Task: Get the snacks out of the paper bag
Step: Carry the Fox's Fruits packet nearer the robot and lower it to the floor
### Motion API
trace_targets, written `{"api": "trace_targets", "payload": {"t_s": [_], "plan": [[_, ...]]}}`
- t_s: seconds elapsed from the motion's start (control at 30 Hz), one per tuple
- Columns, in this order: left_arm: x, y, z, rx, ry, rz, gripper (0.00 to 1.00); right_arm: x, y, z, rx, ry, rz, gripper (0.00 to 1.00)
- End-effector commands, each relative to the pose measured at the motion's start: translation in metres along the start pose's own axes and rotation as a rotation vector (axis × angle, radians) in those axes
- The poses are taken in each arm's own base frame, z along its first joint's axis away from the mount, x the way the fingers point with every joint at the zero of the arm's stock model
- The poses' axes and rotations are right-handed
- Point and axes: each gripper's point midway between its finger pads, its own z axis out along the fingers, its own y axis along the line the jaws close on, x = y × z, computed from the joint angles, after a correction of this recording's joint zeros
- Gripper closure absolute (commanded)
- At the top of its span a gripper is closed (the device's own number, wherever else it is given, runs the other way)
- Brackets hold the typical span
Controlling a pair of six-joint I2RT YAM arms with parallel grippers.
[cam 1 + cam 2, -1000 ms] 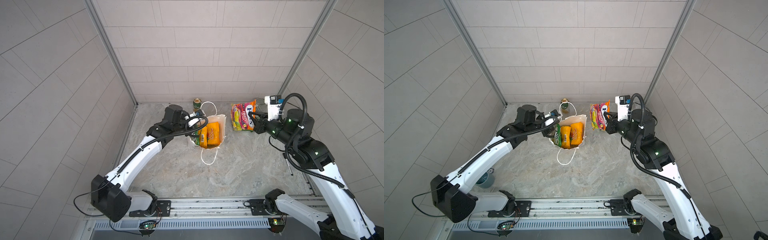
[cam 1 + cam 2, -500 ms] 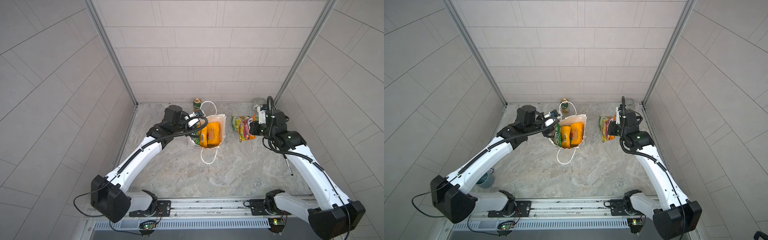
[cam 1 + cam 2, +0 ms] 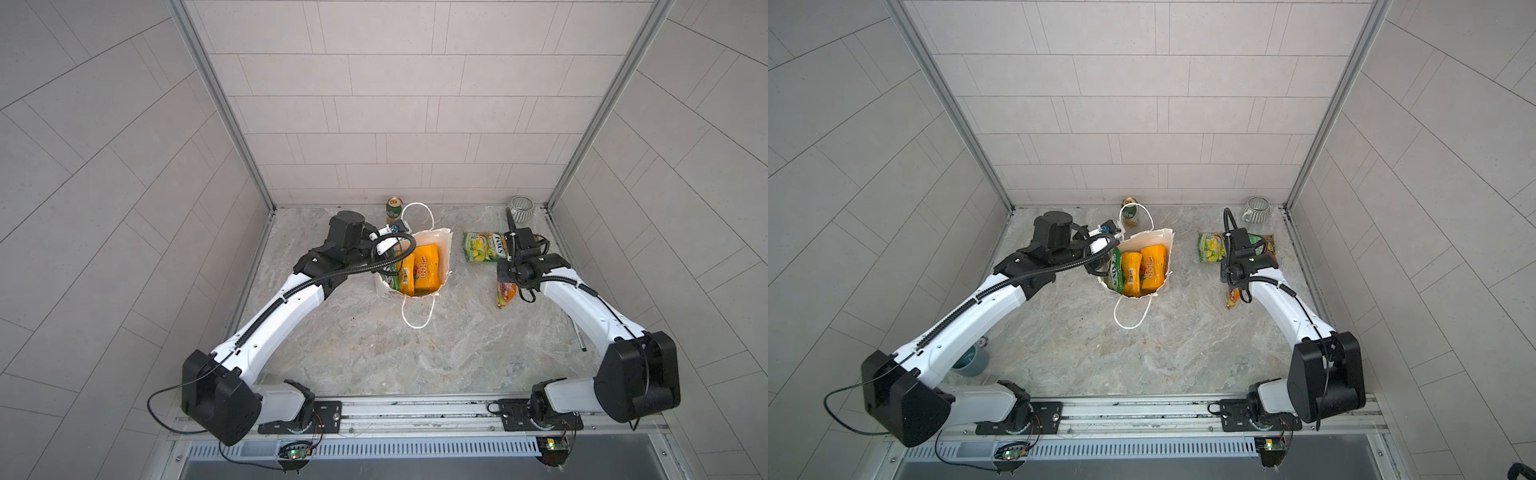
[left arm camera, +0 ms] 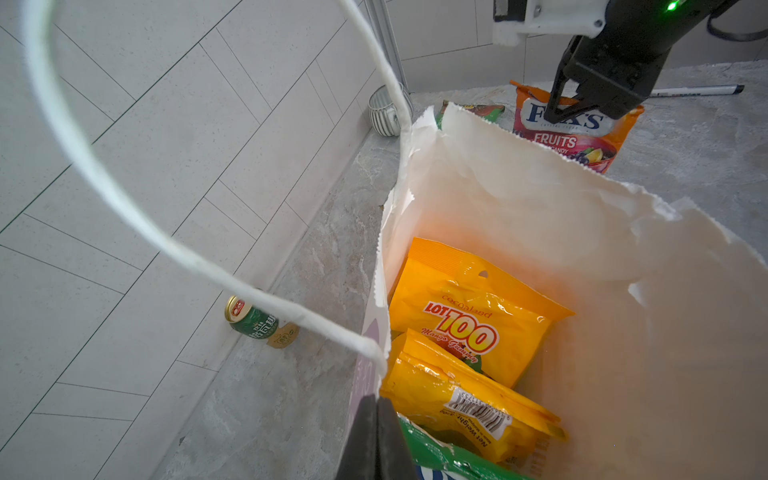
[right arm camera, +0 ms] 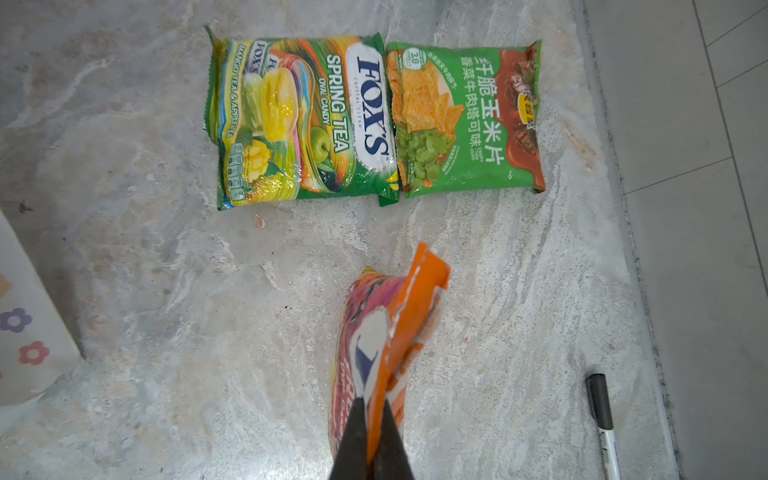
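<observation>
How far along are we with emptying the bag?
Done: the Spring Tea packet and the green corn-chip packet lie side by side on the table. In hand: the right gripper is shut on the orange-red FOX'S packet, not yet released; the left gripper pinches the paper bag by its rim. Left: the LOT 100 packet, another yellow-orange packet and a green packet inside the bag.

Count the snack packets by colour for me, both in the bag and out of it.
Green packets: 3, two on the table, one in the bag
Yellow-orange packets: 2, both in the bag
Orange-red packet: 1, held by the right gripper
Total: 6
</observation>
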Motion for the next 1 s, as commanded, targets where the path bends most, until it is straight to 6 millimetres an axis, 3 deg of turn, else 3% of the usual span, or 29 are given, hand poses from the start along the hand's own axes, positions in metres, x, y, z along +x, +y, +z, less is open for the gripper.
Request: {"api": "trace_targets", "payload": {"t_s": [0.0,0.37,0.47,0.57,0.9,0.97], "plan": [[-0.012,-0.003,-0.004,0.004,-0.05,0.019,1.0,-0.023,-0.006,0.002,0.048,-0.064,0.013,1.0],[-0.008,-0.003,-0.004,-0.001,-0.035,0.023,1.0,-0.024,-0.035,0.014,0.246,-0.009,-0.093,1.0],[-0.008,-0.003,-0.004,-0.003,-0.033,0.024,1.0,-0.023,-0.04,0.015,0.255,-0.001,-0.09,0.86],[-0.009,-0.003,-0.006,-0.002,-0.036,0.024,1.0,-0.021,-0.039,0.018,0.254,0.02,-0.095,0.81],[-0.009,-0.004,-0.007,-0.004,-0.041,0.025,1.0,-0.022,-0.05,0.027,0.33,0.046,-0.099,0.79],[-0.009,-0.003,-0.008,-0.009,-0.036,0.026,1.0,-0.024,-0.052,0.028,0.341,0.045,-0.086,0.75]]}}
